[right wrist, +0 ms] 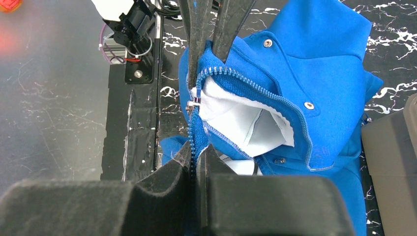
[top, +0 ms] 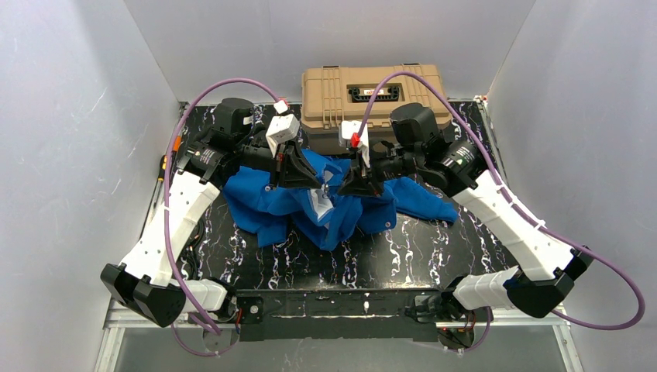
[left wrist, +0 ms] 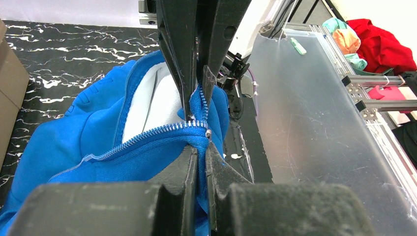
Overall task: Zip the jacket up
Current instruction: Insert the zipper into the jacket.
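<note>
Both L pincer (top: 297, 182), R pincer (top: 361, 187) grip royal-blue fabric jacket (top: 267, 203) zip edge | step: aligning halves, prob | nxt: pull small metal slider (right wrist: 193, 104)

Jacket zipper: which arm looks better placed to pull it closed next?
Right, probably: the right pincer grips the jacket edge with the silver slider just beside its fingers; the left pincer clamps fabric by the zipper teeth.

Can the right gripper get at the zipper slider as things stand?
Probably not yet. The right gripper is shut on the jacket at its zipper edge, right by the slider. Nothing covers the slider, but the gripper would have to let go first.
</note>
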`<state>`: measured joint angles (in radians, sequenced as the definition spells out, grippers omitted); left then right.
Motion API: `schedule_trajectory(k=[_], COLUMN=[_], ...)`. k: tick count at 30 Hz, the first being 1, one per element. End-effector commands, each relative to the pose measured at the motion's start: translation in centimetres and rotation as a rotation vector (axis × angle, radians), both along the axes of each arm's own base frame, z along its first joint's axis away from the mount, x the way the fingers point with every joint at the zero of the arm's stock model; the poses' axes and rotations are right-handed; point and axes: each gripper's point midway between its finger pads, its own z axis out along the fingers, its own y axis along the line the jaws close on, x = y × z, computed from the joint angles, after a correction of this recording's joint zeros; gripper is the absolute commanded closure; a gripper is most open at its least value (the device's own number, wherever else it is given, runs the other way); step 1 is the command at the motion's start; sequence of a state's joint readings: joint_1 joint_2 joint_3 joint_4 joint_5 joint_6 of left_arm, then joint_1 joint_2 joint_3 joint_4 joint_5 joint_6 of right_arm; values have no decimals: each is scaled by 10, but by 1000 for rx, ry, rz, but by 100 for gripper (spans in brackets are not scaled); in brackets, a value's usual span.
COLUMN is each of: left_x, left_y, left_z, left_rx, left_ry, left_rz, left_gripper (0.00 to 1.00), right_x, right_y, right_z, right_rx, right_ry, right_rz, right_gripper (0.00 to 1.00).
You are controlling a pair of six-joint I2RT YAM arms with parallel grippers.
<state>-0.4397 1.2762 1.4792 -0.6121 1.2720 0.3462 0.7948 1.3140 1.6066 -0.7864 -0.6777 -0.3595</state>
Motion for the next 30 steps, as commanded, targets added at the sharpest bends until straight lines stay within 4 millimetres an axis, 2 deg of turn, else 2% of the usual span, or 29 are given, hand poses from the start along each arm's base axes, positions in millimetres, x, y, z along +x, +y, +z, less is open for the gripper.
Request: schedule_trajectory(k=[1, 30], left_x=[-13, -16], left_y=[4, 4], left_z=[9, 8], left_rx=[-24, -23], left_ry=[-24, -40], left_rz=[-29, -42], left_gripper=[100, 100], right_x=[-7, 1], right_y=[1, 2], right_z=[33, 31], right_rx=[78, 62], right_ry=[-65, -53], right_rz=[28, -20], right_gripper=[99, 99])
